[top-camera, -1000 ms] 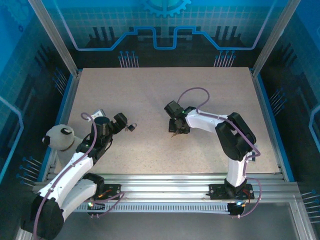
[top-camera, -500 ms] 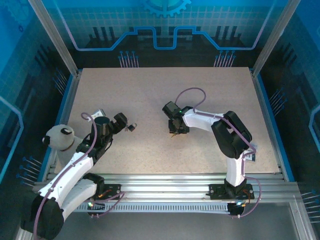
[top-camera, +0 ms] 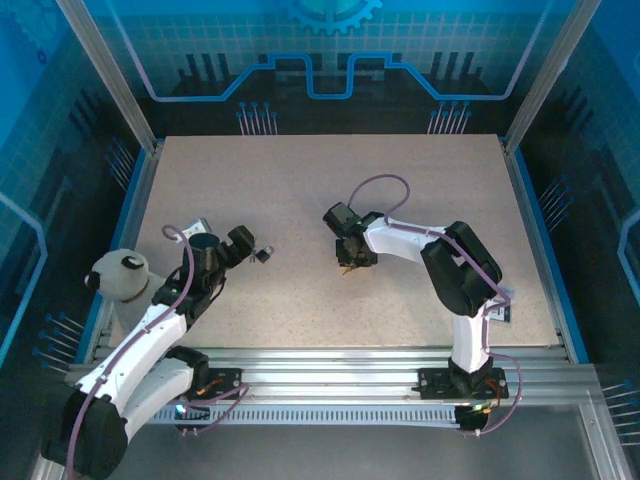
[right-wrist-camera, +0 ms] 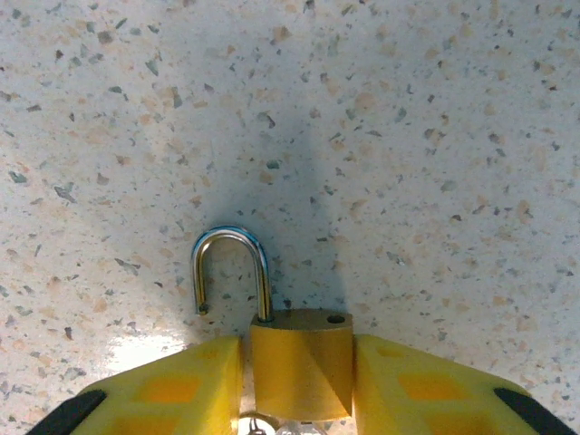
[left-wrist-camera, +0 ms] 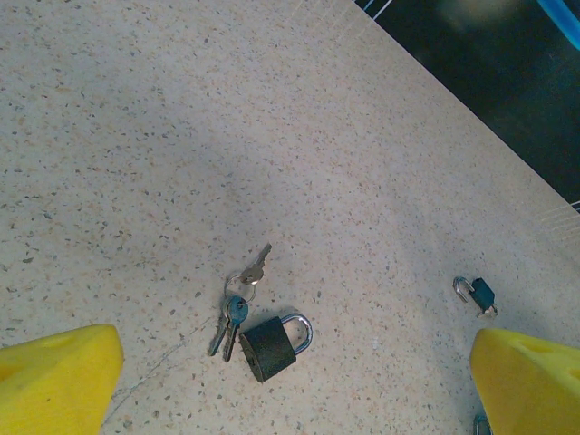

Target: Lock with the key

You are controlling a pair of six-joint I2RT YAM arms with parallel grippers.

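My right gripper [right-wrist-camera: 299, 381] is closing on a brass padlock [right-wrist-camera: 301, 358], its yellow fingers [right-wrist-camera: 172, 390] on both sides of the body. The steel shackle [right-wrist-camera: 231, 272] stands open, with its free end swung out to the left over the table. A bit of metal shows under the lock body at the frame's bottom edge. In the top view the right gripper [top-camera: 352, 252] sits mid-table. My left gripper [left-wrist-camera: 290, 390] is open above a black padlock [left-wrist-camera: 269, 346], whose shackle is closed, with a ring of keys [left-wrist-camera: 237, 304] beside it.
A small blue padlock [left-wrist-camera: 478, 294] lies to the right of the black one. A white plush figure [top-camera: 120, 277] sits at the table's left edge beside the left arm. The speckled tabletop [top-camera: 330, 190] stretches bare toward the back.
The right gripper has closed further around the brass padlock. The left arm and black padlock have not moved.
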